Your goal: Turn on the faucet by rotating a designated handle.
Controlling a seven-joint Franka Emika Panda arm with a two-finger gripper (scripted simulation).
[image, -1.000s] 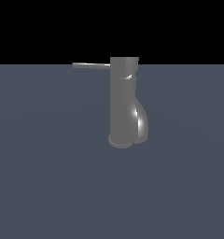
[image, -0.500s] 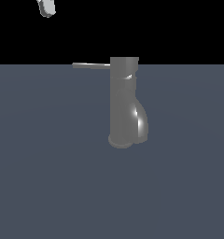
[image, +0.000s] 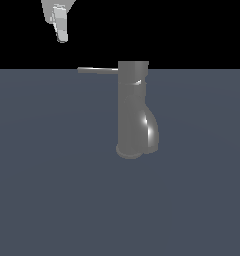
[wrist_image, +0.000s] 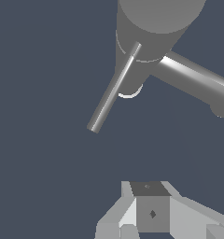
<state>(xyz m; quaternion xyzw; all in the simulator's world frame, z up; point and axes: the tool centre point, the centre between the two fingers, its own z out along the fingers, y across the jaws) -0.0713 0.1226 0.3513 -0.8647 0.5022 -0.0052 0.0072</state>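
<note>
The faucet (image: 133,110) is a glossy dark-grey upright column with a flared base and a bulging spout on the exterior view's right. The handle (image: 97,70) is a thin grey rod sticking out level from the faucet's top toward the exterior view's left. My white gripper (image: 62,36) hangs above and to the left of the handle's free end, apart from it. Its fingers look pressed together and hold nothing. In the wrist view the faucet (wrist_image: 156,28), the handle (wrist_image: 113,91) and the gripper (wrist_image: 151,186) all show, with a gap between gripper and rod.
The faucet stands on a flat dark blue-grey floor (image: 52,190). The background above the floor is black. Nothing else shows.
The gripper was out of view one second ago. It has come in from the top of the exterior view and moved down toward the handle's free end. Faucet and handle have not moved.
</note>
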